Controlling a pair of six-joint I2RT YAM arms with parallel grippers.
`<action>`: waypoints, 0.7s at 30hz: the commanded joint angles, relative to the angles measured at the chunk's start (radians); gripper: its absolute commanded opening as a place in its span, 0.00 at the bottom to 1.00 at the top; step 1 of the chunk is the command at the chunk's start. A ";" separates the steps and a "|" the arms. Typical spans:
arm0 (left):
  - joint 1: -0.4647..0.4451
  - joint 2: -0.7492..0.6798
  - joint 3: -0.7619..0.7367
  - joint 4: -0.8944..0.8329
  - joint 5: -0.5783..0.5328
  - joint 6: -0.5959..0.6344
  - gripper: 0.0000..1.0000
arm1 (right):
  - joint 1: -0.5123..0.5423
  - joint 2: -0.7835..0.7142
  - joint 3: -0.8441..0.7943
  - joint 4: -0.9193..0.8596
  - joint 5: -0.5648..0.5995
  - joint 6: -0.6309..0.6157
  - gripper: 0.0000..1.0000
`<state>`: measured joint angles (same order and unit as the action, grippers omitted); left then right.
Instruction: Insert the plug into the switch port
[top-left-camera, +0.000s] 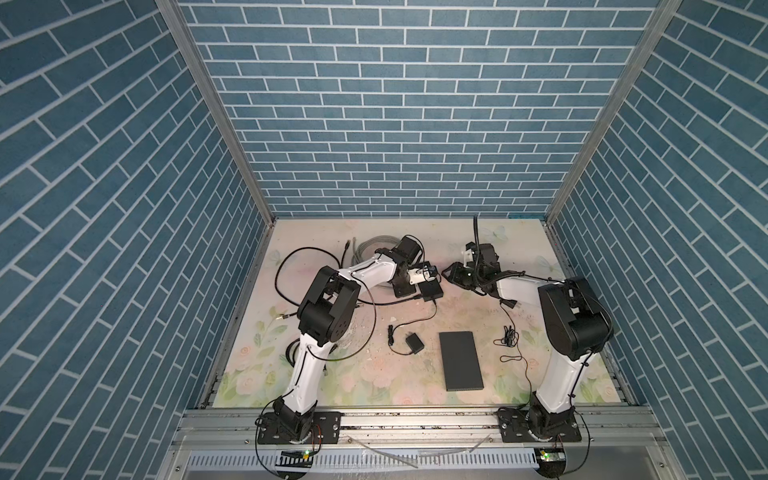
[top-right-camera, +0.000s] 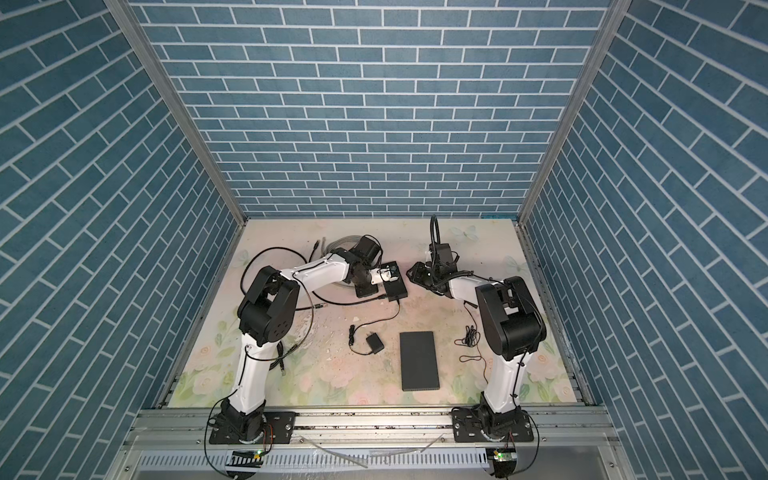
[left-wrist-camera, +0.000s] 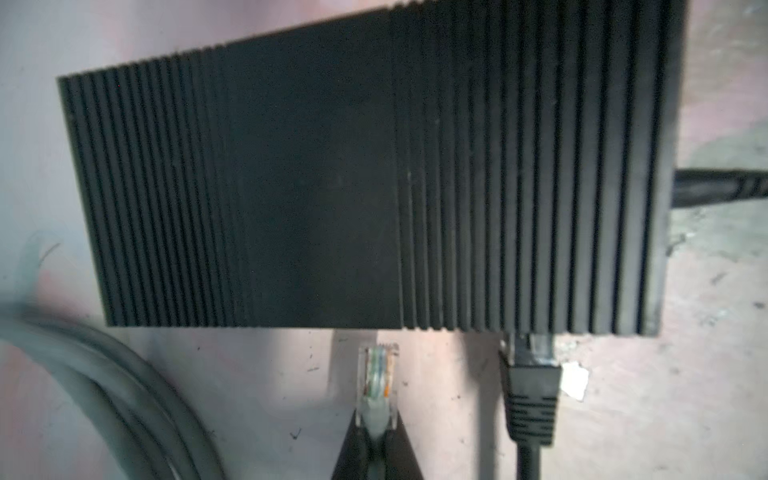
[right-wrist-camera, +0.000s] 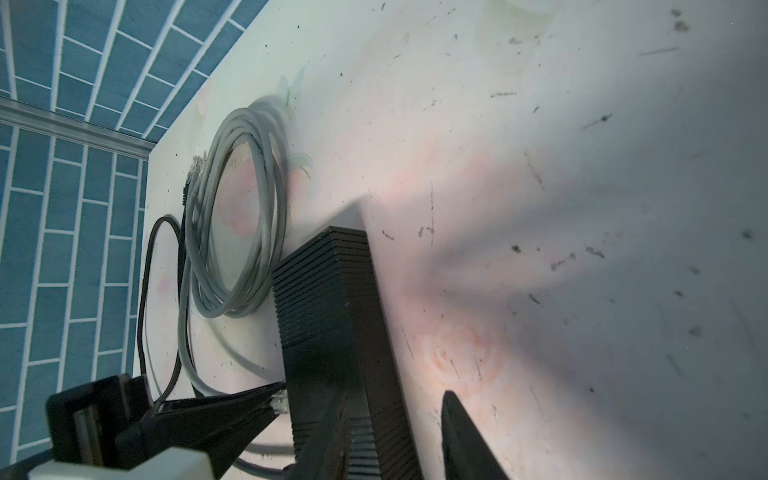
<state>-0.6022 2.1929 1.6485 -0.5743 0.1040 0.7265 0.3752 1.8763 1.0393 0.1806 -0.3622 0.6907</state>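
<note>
Left wrist view shows the left jaws pinching the clear plug (left-wrist-camera: 376, 374) just short of the ribbed black switch (left-wrist-camera: 332, 187); right wrist view, not the left, shows the right jaws part-open over its end.

Blue brick-patterned walls (top-left-camera: 399, 104) enclose a pale floral tabletop (top-left-camera: 374, 374) edged by aluminium rails (top-left-camera: 415, 422).

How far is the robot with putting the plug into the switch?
Done: the left end effector is shut on the clear plug, which points at the port side of the switch. In hand: the approach; a gap of table shows between plug tip and switch. The right end effector stands open at the switch. Left: push the plug in, beside the black cable already seated there.
</note>
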 joint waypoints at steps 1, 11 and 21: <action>-0.010 0.029 0.037 -0.028 -0.040 -0.085 0.00 | 0.005 0.022 0.043 0.033 -0.024 -0.008 0.38; -0.045 0.072 0.093 -0.064 -0.074 -0.145 0.00 | 0.005 0.055 0.035 0.077 -0.072 0.054 0.38; -0.053 0.085 0.119 -0.063 -0.075 -0.183 0.00 | 0.005 0.059 0.028 0.103 -0.141 0.092 0.38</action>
<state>-0.6487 2.2578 1.7576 -0.6125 0.0257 0.5682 0.3767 1.9190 1.0397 0.2604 -0.4637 0.7547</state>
